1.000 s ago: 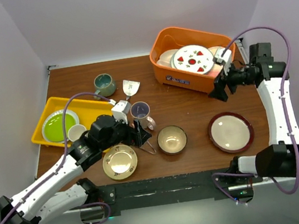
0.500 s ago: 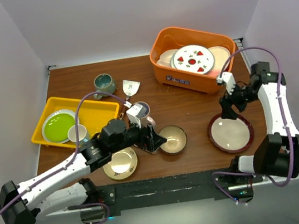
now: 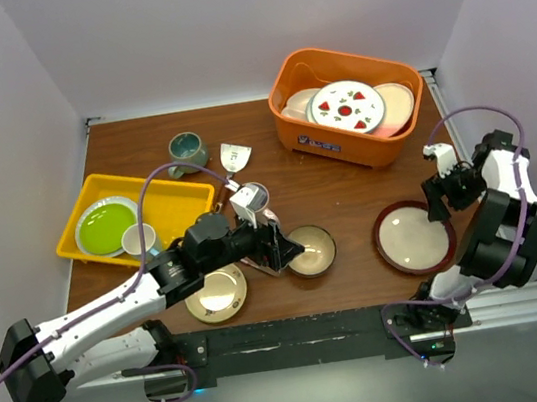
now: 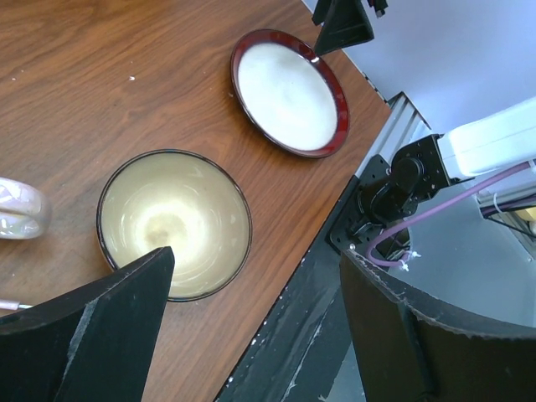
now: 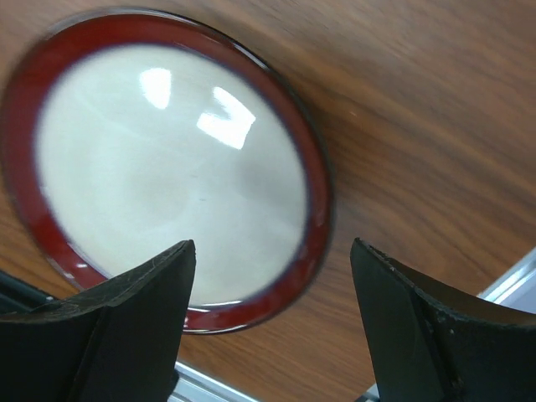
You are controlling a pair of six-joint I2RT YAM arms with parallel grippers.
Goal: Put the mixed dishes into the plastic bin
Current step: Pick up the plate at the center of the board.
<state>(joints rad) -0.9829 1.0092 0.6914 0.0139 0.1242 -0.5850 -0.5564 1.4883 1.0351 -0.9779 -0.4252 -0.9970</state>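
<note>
The orange plastic bin [image 3: 382, 149] stands at the back right and holds the strawberry-print plate [image 3: 345, 107] on other pale dishes. A brown-rimmed plate [image 3: 413, 237] lies at the front right and shows in the right wrist view [image 5: 172, 167]. My right gripper [image 3: 438, 202] is open just above its right rim [image 5: 272, 245]. The bronze bowl [image 3: 310, 250] sits at front centre [image 4: 174, 224]. My left gripper [image 3: 282, 249] is open at the bowl's left edge [image 4: 255, 258], one finger over its rim. The lavender mug [image 3: 252, 198] stands behind it.
A yellow tray [image 3: 173, 203] at the left holds a lime-green plate [image 3: 106, 227] and a small white cup [image 3: 137, 240]. A teal mug [image 3: 186, 152] and a metal spatula [image 3: 233, 156] lie at the back. A gold plate [image 3: 215, 291] lies under the left arm.
My right gripper has moved from the bin's front corner down to the brown-rimmed plate's right rim. My left gripper has moved right to the bronze bowl.
</note>
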